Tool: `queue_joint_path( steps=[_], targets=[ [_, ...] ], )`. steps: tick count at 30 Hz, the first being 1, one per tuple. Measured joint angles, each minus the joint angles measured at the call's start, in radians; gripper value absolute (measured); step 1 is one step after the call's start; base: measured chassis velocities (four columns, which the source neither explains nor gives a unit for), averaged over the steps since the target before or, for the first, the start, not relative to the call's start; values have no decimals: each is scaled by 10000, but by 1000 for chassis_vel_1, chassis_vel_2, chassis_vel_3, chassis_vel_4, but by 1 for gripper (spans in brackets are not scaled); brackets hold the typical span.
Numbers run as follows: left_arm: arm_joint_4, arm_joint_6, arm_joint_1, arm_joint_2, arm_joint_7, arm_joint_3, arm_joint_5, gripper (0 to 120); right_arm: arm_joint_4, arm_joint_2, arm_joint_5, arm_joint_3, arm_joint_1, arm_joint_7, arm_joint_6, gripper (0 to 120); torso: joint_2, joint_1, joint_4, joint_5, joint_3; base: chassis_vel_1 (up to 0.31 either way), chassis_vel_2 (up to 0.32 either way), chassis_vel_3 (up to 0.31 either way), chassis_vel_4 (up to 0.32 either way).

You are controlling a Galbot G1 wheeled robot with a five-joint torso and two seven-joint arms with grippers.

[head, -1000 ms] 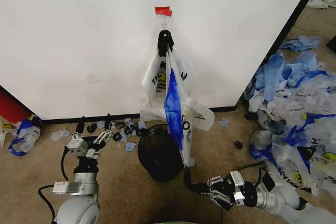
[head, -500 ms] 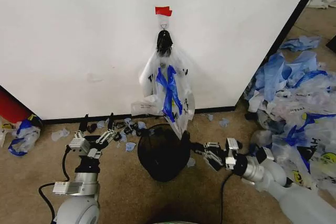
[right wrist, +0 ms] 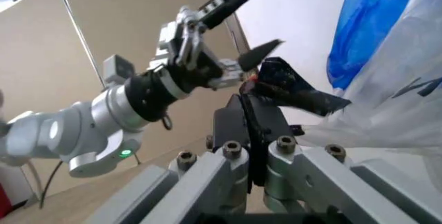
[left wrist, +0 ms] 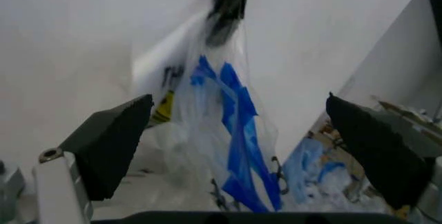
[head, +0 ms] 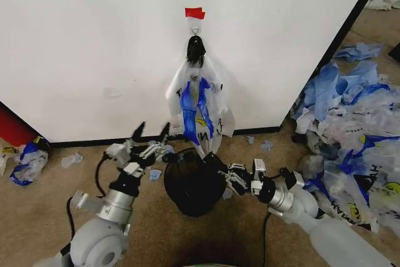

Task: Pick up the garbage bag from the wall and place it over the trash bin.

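The garbage bag (head: 197,107), see-through with blue handles, hangs from a small hook (head: 195,30) on the white wall (head: 94,48). It also shows in the left wrist view (left wrist: 221,125). Its lower edge dangles just above the black mesh trash bin (head: 189,184) on the floor. My left gripper (head: 153,130) is open, raised left of the bin and pointing at the bag (left wrist: 238,100). My right gripper (head: 212,162) is shut at the bin's right rim, under the bag's lower edge (right wrist: 266,84). Black plastic (right wrist: 373,115) lies against its fingertips; I cannot tell if any is pinched.
A red tape patch (head: 194,12) sits above the hook. A big heap of blue-and-white bags (head: 350,117) covers the floor to the right. Plastic scraps (head: 72,159) lie along the black base strip, and another bag (head: 28,162) lies at far left.
The bag, earlier stretched down by my right gripper, now hangs loose. The right gripper has moved up and left to the bin's rim. The left gripper has risen and swung right toward the bag.
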Motion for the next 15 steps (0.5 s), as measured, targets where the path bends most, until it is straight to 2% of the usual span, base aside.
queue_joint_path(
  steps=[3,4,6,9,15],
  targets=[
    [95,87,-1022,217,39,695,-612,100,46,58,-96,3,-88,4,-20,0,0,-1,3,3,0,0,0,0,0],
    [95,87,-1022,217,39,695,-612,100,46,58,-96,3,-88,4,-20,0,0,-1,3,3,0,0,0,0,0],
    [288,105,-1670,395,204,1013,-762,99,67,75,-150,-41,-109,14,-23,0,0,0,-5,0,-1,0,0,0,0],
    [586,118,-2265,765,641,1206,-1128,99,116,73,-188,-95,-95,35,-37,0,0,0,5,3,-1,0,0,0,0],
    [1165,121,-2619,1022,1272,1243,-1809,99,133,62,-192,-299,17,61,-53,0,0,0,3,1,0,0,0,0,0]
  ],
)
